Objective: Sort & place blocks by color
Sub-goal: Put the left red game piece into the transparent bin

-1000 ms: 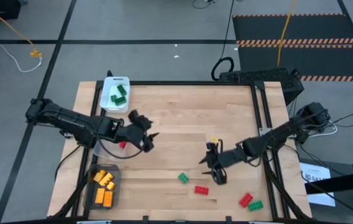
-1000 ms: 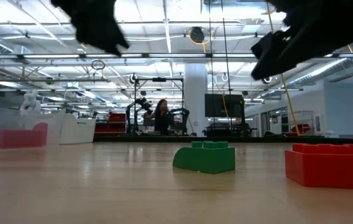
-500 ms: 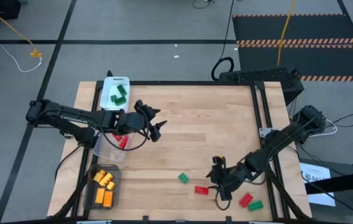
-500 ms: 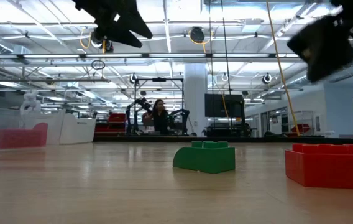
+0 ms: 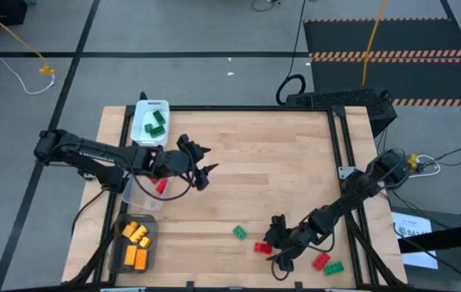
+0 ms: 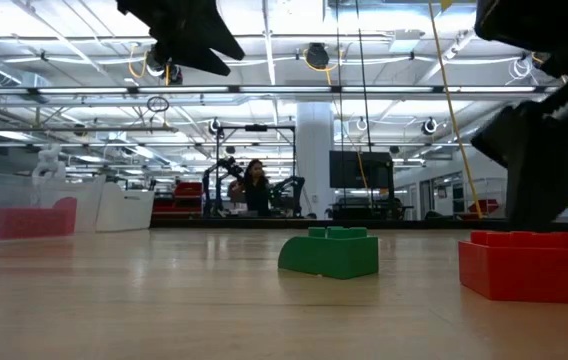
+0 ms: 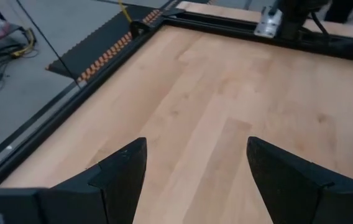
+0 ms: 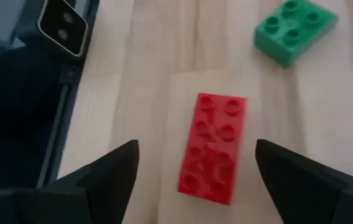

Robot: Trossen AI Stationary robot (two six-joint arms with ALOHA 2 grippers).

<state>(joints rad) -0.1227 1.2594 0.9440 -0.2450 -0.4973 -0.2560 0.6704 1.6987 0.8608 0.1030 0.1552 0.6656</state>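
Since the earlier frame the right claw [image 5: 277, 253], fingers apart, had dropped over a red block [image 8: 214, 148]; four blocks remained unsorted.

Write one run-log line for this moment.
left end effector: open, empty | right end effector: open above red block | green block: loose

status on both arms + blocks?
Right end effector open, low over the red block, not gripping. Left end effector open, empty, raised near the clear tray. Green block beside it, clear.
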